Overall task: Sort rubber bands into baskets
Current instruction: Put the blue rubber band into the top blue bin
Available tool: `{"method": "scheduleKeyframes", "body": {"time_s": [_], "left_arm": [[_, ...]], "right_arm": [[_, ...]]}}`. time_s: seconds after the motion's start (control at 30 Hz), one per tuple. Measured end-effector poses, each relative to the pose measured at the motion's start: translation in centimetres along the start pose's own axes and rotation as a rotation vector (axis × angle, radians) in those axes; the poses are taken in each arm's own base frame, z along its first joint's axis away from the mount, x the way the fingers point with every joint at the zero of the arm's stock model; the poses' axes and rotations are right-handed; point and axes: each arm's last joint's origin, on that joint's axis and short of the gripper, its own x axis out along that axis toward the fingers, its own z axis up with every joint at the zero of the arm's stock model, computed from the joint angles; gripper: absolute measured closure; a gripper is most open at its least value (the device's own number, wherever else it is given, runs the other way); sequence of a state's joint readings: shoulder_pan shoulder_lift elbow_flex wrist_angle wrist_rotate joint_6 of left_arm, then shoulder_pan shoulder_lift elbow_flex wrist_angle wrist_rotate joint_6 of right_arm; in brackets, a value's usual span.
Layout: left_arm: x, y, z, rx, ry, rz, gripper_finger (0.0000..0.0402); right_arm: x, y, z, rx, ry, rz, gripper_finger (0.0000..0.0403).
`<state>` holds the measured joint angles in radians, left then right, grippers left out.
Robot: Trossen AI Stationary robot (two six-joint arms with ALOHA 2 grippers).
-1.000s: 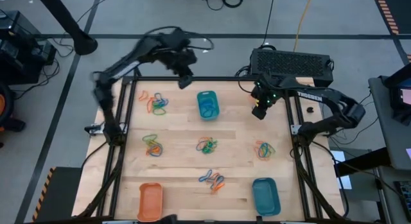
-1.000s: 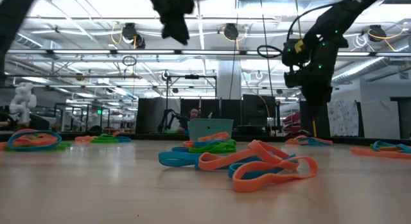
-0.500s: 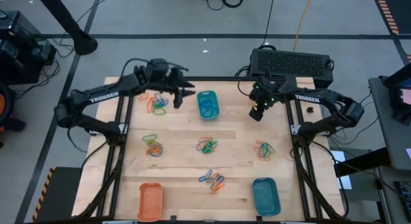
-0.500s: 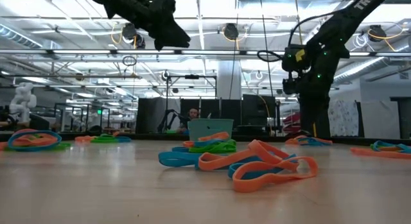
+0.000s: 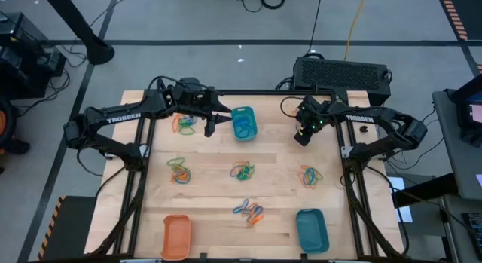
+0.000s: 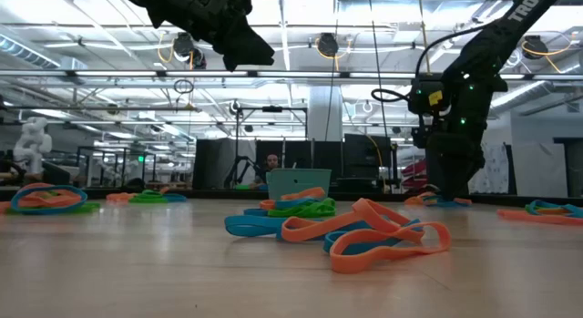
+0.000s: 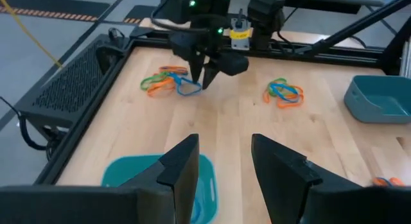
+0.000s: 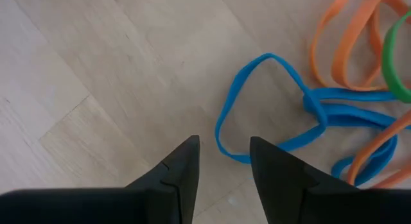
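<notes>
Right gripper [image 8: 221,161] low over the bench [image 5: 279,154], jaws narrowly parted and empty, straddling the edge of a blue rubber band [image 8: 270,108]. Left gripper [image 7: 221,163] above the far teal basket [image 5: 243,122], jaws narrowly parted, holding nothing.

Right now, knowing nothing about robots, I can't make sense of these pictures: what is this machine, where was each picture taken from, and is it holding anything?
It is two dark robot arms working at a pale wooden table. One picture looks straight down, one looks level across the tabletop, and two come from cameras on the arms' wrists. On the table lie heaps of thin orange, blue and green rubber bands and three small plastic baskets: far teal basket, near teal basket and orange basket. The left gripper hovers open beside the far teal basket. The right gripper is open above a blue band. Neither holds anything.
</notes>
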<state>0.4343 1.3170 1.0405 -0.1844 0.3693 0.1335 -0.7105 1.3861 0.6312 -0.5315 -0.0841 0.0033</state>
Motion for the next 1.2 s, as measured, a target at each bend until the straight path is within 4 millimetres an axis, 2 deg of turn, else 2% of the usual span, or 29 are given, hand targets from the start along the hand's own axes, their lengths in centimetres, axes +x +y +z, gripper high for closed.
{"method": "scheduleKeyframes", "body": {"time_s": [0.2, 0.43, 0.53, 0.7, 0.87, 1.0, 1.2], "left_arm": [[0.0, -0.1, 0.4, 0.001, -0.041, 0.005, 0.0252], [0.1, -0.3, 0.5, 0.003, -0.048, -0.002, 0.0252], [0.1, -0.3, 0.6, 0.005, -0.054, -0.001, 0.0252], [0.1, -0.3, 0.7, 0.007, -0.060, 0.000, 0.0252], [0.2, -0.5, 1.0, 0.022, -0.089, -0.004, 0.0252], [0.6, -1.0, 1.3, 0.051, -0.122, -0.019, 0.0252], [2.6, -2.0, 1.5, 0.146, -0.171, -0.056, 0.0252]], "right_arm": [[0.7, -0.1, -0.2, 0.005, -0.068, 0.000, 0.0273], [1.2, -0.1, -0.8, -0.009, -0.058, -0.007, 0.0279], [1.2, 0.0, -0.9, -0.025, -0.055, -0.007, 0.0307], [1.3, 0.5, -1.1, -0.059, -0.035, 0.005, 0.0388], [1.2, 1.4, -1.2, -0.090, -0.030, 0.043, 0.0399], [0.3, 2.5, -1.2, -0.117, -0.052, 0.148, 0.0401], [-2.9, 3.9, 0.1, -0.159, -0.208, 0.285, 0.0402]]}}
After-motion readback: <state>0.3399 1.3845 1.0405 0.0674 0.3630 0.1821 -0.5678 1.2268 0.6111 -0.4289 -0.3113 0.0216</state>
